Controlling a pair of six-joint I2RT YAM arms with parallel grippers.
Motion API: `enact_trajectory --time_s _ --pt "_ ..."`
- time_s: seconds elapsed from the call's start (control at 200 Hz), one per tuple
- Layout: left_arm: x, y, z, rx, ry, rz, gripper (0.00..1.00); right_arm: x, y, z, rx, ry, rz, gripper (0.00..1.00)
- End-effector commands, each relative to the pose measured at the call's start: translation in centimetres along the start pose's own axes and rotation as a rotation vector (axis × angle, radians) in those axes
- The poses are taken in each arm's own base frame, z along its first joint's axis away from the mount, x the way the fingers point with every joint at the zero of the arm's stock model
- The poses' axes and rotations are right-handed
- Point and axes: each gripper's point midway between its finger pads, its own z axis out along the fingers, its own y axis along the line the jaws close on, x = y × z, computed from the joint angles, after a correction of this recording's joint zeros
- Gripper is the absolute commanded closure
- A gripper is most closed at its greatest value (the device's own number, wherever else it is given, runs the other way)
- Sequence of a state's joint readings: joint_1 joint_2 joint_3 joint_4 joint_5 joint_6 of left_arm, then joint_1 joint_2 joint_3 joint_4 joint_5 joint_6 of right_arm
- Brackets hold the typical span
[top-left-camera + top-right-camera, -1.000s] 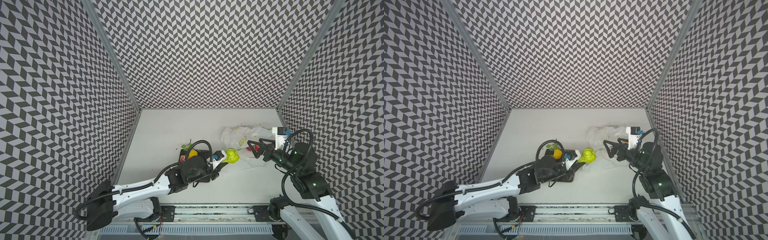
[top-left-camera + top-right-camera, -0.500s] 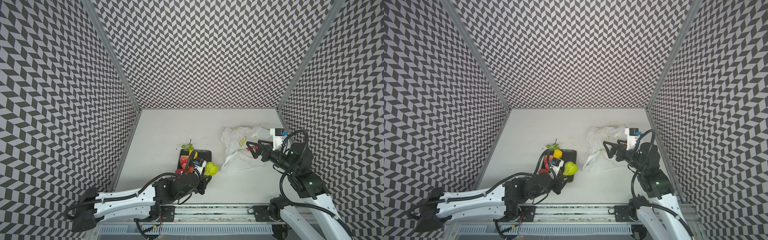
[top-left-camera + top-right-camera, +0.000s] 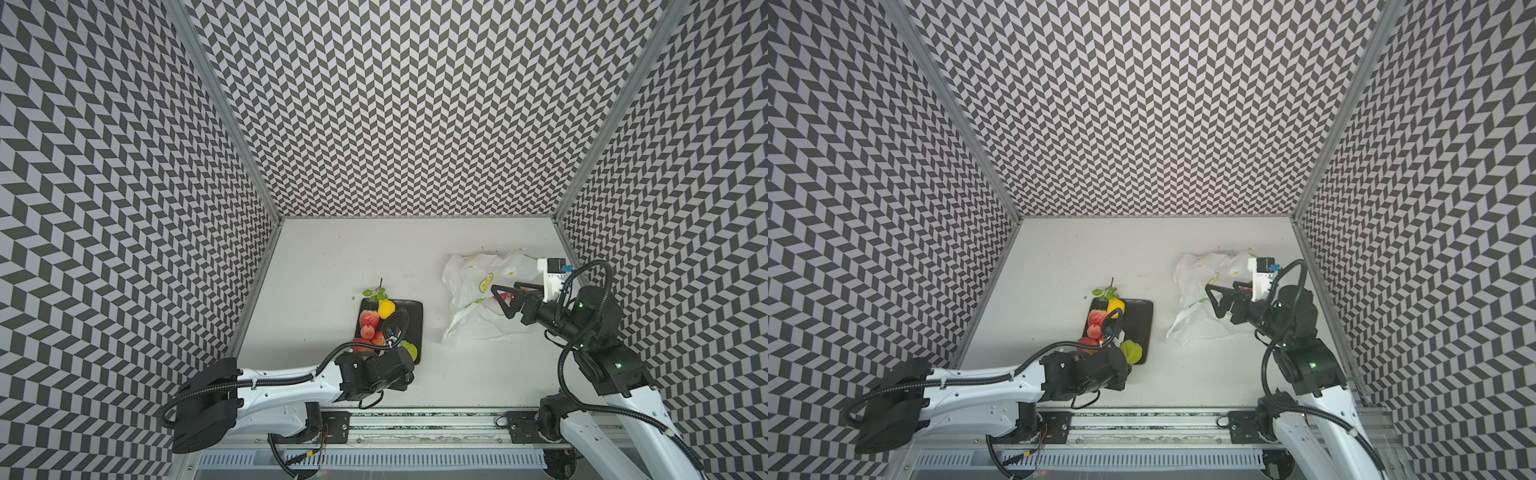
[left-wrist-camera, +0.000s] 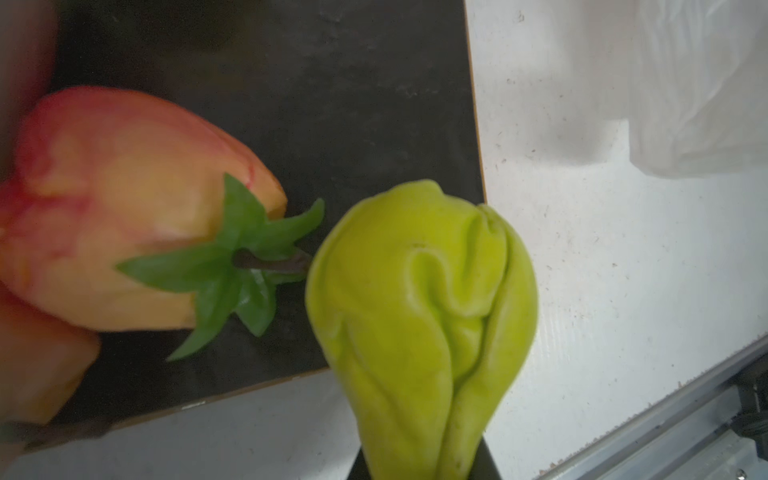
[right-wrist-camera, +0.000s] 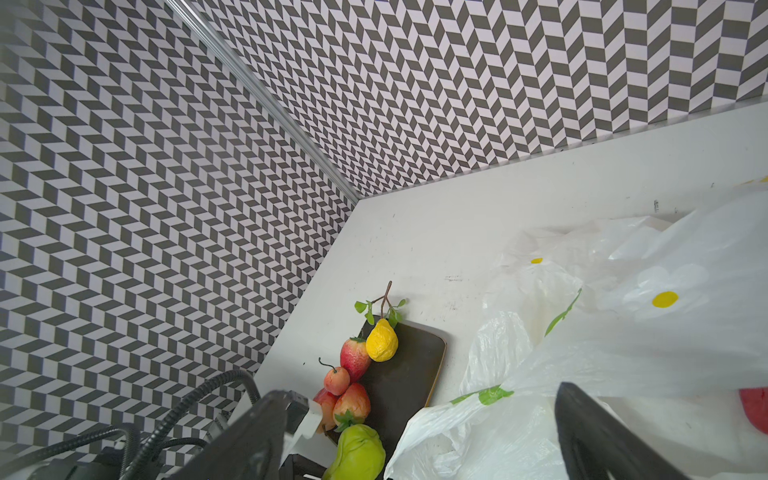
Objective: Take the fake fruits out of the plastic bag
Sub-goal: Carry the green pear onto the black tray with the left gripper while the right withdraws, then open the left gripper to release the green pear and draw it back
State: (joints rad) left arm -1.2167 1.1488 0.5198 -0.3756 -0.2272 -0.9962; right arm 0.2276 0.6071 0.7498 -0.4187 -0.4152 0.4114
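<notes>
Got the left end effector (image 4: 419, 469) pinched narrow on the lime-green pear (image 4: 419, 291), squashing it, at the near corner of the dark plate (image 4: 332, 104). Could roll off onto the desk (image 4: 602, 249) if let go that close to the edge, or bump the strawberry (image 4: 124, 208) next to it. Further back, got the right end effector (image 3: 502, 301) spread wide over the plastic bag (image 3: 465, 286), beside a red fruit (image 5: 754, 409) half tucked under it. Might pinch the bag too and drag it along.
</notes>
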Motion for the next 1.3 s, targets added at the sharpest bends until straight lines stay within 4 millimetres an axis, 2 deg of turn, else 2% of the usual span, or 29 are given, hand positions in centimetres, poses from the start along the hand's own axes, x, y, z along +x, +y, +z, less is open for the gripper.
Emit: enact_trajectory --time_s 0.0,0.225,0.305,0.36,0.526,0.691,0.941,1.136,1.247,1.297 --pt "-0.9 -1.2 0.2 0.059 -0.014 -0.041 1.0 -0.7 0.8 -0.3 -0.035 -0.033 -0.021 0.02" --pt "-2.0 -2.1 1.5 0.091 -0.033 -0.03 1.0 -0.6 0.9 -0.3 -0.04 -0.022 -0.024 0.02" --pt "-2.2 -2.1 2.1 0.079 -0.033 -0.034 0.96 -0.7 1.0 -0.4 -0.04 -0.023 -0.028 0.02" --pt "-2.2 -1.9 2.4 0.068 -0.032 -0.041 0.91 -0.7 1.0 -0.4 -0.041 -0.02 -0.029 0.02" --pt "-1.8 -1.3 2.6 0.037 -0.023 -0.076 0.67 -0.6 1.0 -0.4 -0.038 -0.015 -0.031 0.02" --pt "-1.6 -1.0 1.9 0.028 -0.03 -0.089 0.52 -0.5 1.0 -0.3 -0.039 -0.014 -0.03 0.02" --pt "-1.7 -1.0 0.7 0.024 -0.021 -0.064 0.45 -0.3 0.9 -0.1 -0.043 -0.01 -0.022 0.02" --pt "-1.5 -0.6 -1.0 0.024 -0.016 -0.055 0.41 -0.2 0.7 -0.1 -0.037 -0.011 -0.022 0.02" --pt "-2.2 -1.5 -2.8 0.076 -0.04 -0.005 0.41 0.1 -0.2 0.2 -0.006 -0.013 -0.008 0.03" --pt "-2.9 -2.1 -3.7 0.112 -0.071 0.025 0.42 0.7 -1.5 0.6 0.042 -0.016 0.014 0.03"
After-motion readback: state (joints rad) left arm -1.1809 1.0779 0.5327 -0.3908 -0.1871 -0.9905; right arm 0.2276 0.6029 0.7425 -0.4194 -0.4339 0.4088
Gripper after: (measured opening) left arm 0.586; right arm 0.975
